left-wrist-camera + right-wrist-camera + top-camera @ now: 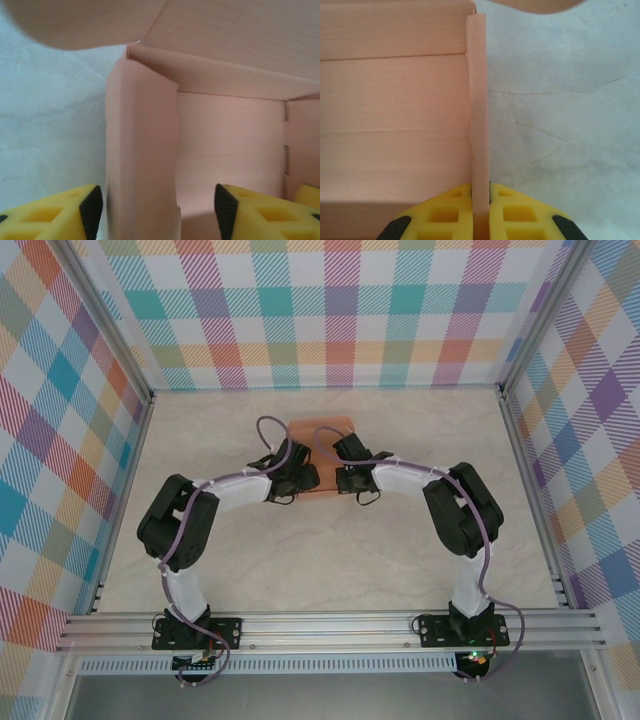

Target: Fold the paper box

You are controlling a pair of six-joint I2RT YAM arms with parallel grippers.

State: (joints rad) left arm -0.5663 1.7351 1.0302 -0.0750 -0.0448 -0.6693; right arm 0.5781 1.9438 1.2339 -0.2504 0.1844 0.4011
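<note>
The salmon-orange paper box [322,436] lies at the middle back of the table, partly hidden by both wrists. In the left wrist view its left side wall [140,165] stands raised between the yellow fingers [75,212] of my left gripper [155,210], which is open and straddles that wall. In the right wrist view my right gripper [481,200] is shut on the box's upright right side wall [478,100], with the box floor [395,125] to its left. In the top view the left gripper [300,480] and the right gripper [345,478] sit apart at the box's left and right sides.
The marble-patterned tabletop [330,560] spreads around the box. Plaid walls with aluminium frame rails [130,500] enclose the cell on three sides. A rail [330,625] carrying both arm bases runs along the near edge.
</note>
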